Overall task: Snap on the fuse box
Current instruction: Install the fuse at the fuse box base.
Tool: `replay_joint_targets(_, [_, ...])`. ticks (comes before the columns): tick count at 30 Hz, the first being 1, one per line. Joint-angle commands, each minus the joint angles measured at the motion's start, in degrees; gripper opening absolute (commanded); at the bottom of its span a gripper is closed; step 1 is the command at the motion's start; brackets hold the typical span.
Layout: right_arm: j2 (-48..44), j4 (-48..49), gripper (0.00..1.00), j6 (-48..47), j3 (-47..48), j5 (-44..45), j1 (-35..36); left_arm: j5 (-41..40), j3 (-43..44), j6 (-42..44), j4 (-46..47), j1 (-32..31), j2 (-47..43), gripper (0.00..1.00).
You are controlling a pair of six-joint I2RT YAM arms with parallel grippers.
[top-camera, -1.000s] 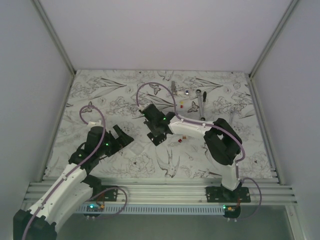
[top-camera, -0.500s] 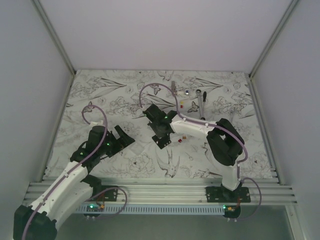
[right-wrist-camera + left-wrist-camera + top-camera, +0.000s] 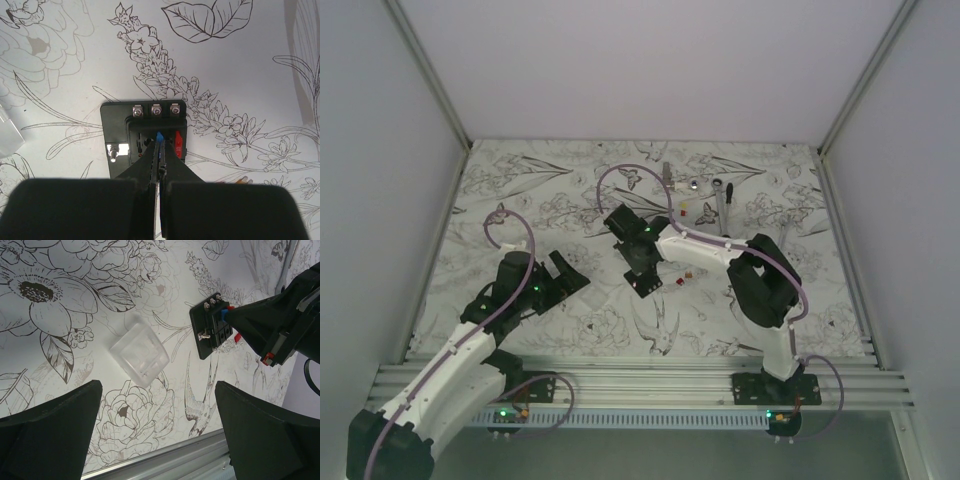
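Surface: white sheet printed with black line-drawn flowers and birds covers your table (image 3: 520, 200), with plain grey walls on three sides.
Fuse box: the fuse box (image 3: 117, 131) lies flat on the sheet, directly under your right gripper.
Right gripper: your right gripper (image 3: 160, 146) has its fingers pressed together. Their tips are at the blue fuse (image 3: 159, 135) on top of the fuse box, and a red fuse (image 3: 178, 142) sits just beside it.
Left gripper: your left gripper (image 3: 160, 430) is spread wide with nothing between the fingers. It hangs above the sheet, well to the left of the fuse box.
Clear plastic cover: the clear plastic cover (image 3: 140, 353) lies on the sheet left of the fuse box, near it but not touching.
Wrench: the silver wrench (image 3: 722, 205) lies beyond the fuse box, well apart.
Loose fuses: small coloured loose fuses (image 3: 688, 276) lie just right of the fuse box.
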Motion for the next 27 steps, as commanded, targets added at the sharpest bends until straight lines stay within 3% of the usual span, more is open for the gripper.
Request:
replay_joint_targets(1, [12.68, -3.90, 0.00, 2.12, -5.63, -2.49, -1.21, 1.00, 0.29, 0.26, 0.93, 0.10, 0.33, 1.00])
replay_joint_targets(13, [14.69, -3.63, 0.00, 3.36, -7.89, -0.94, -1.56, 1.40, 0.12, 0.00, 1.11, -0.19, -0.03, 1.00])
replay_joint_targets(17, [9.87, -3.10, 0.00, 3.10, -8.40, -1.17, -1.49, 1.53, 0.12, -0.16, 1.09, -0.23, -0.90, 1.00])
replay_joint_targets(27, [-1.23, -1.03, 0.25, 2.02, -5.63, -0.31, -0.95, 1.29, 0.30, -0.53, 1.08, -0.38, -1.03, 1.00])
